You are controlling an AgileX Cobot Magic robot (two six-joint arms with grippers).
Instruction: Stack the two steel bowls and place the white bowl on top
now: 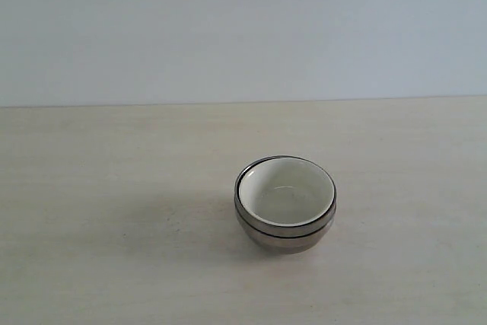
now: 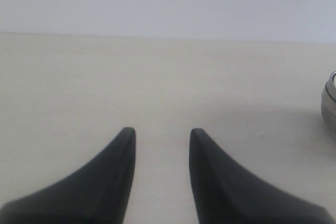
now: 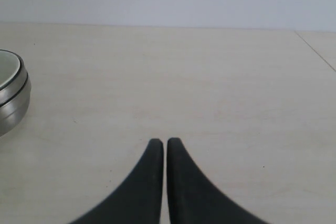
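Left wrist view: my left gripper [image 2: 161, 131] hangs over the table [image 2: 79, 77] with its jaws spread apart, holding nothing. At mid-table the two steel bowls [image 1: 285, 241] sit nested, the white bowl [image 1: 285, 192] seated inside the upper one. Further right, my right gripper [image 3: 165, 141] has its jaws pressed together, empty, apart from the stack.

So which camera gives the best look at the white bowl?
The exterior view: the white bowl shows whole, nested in the steel bowls. The right wrist view catches a sliver; the left wrist view, only steel.
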